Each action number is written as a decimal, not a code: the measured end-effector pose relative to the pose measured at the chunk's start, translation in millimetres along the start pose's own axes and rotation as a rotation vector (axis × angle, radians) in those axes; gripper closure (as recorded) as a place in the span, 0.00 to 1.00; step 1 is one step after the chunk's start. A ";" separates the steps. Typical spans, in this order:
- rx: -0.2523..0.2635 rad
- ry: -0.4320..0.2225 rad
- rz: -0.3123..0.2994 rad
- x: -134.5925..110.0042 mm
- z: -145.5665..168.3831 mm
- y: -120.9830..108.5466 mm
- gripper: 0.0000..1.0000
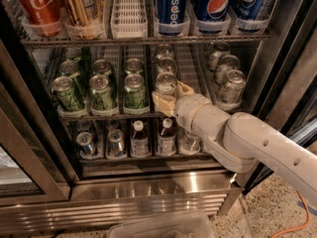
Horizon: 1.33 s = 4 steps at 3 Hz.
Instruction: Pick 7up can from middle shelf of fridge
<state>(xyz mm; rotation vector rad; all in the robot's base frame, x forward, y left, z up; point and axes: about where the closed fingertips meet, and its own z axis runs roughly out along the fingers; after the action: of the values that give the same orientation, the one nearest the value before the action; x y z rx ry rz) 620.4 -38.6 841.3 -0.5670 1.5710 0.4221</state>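
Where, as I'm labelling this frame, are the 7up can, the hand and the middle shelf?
7up can [166, 79]: camera view, its silver top.
hand [170, 97]: camera view, tan tip at the can's front, on the middle shelf.
middle shelf [114, 116]: camera view, front edge, left half.

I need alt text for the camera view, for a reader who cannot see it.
A white robot arm reaches into the fridge, its gripper at the front 7up can on the middle shelf. Left of it in the picture stand dark green cans, with blue Pepsi cans above and small bottles below.
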 end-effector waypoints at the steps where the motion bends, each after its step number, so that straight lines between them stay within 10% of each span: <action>1: -0.022 -0.002 -0.032 -15.0 0.5 2.4 1.00; 4: -0.109 -0.036 -0.078 -47.5 -10.0 22.1 1.00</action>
<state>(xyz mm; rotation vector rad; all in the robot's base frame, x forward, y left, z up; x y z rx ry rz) 600.6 -21.7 887.9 -0.6983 1.4933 0.4585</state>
